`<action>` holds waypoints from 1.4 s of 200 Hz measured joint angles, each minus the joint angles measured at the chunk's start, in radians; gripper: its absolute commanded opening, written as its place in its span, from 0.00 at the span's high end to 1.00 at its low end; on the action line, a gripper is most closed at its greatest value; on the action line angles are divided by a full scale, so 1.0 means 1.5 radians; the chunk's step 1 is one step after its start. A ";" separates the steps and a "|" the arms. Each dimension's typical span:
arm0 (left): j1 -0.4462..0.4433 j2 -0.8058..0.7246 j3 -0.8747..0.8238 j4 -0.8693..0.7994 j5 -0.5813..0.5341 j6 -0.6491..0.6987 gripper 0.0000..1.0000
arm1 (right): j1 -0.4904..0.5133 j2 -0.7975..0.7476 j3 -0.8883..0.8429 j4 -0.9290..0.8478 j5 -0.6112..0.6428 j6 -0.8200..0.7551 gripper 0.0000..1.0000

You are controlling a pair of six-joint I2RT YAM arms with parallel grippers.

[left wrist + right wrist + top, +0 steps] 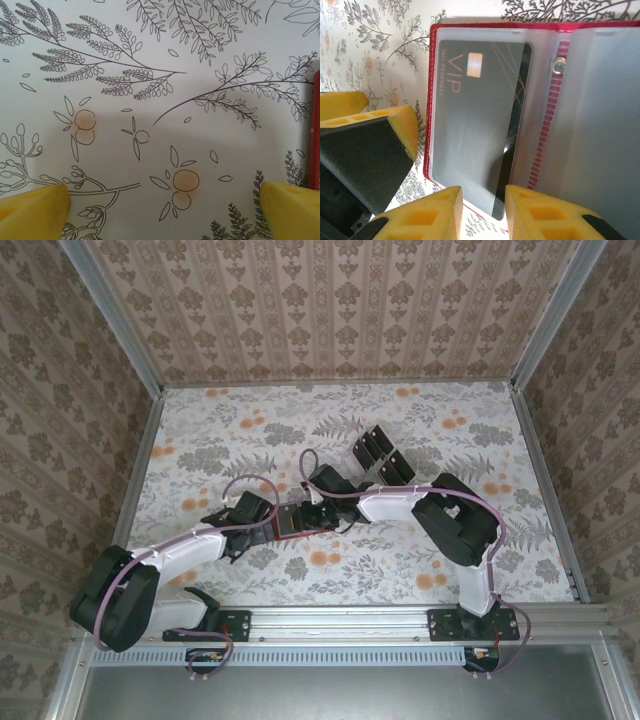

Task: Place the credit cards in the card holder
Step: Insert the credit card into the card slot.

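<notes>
My left pincer (165, 210) is spread wide over the flowered cloth (150, 100), with the red wallet (431, 100) just beside its right finger. The wallet lies open mid-table. A black VIP card (475, 115) sits most of the way inside the wallet's clear left sleeve, bottom corner poking out. My right pincer (484, 212) has its fingers a little apart, either side of that corner. Gripping or only touching, I can't tell. More dark cards (380, 455) stand further back.

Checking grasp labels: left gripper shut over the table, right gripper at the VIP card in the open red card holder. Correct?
No: left wrist view shows the left gripper open, fingers wide apart over the table. The rest holds.
</notes>
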 measured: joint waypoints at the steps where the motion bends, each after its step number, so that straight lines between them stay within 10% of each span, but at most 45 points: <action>1: 0.000 0.000 0.000 0.000 0.000 0.000 0.00 | 0.000 0.000 0.001 0.000 0.000 0.000 0.71; 280: 0.035 -0.058 0.001 -0.032 -0.021 -0.009 0.00 | 0.002 -0.020 0.046 -0.036 0.010 -0.002 0.61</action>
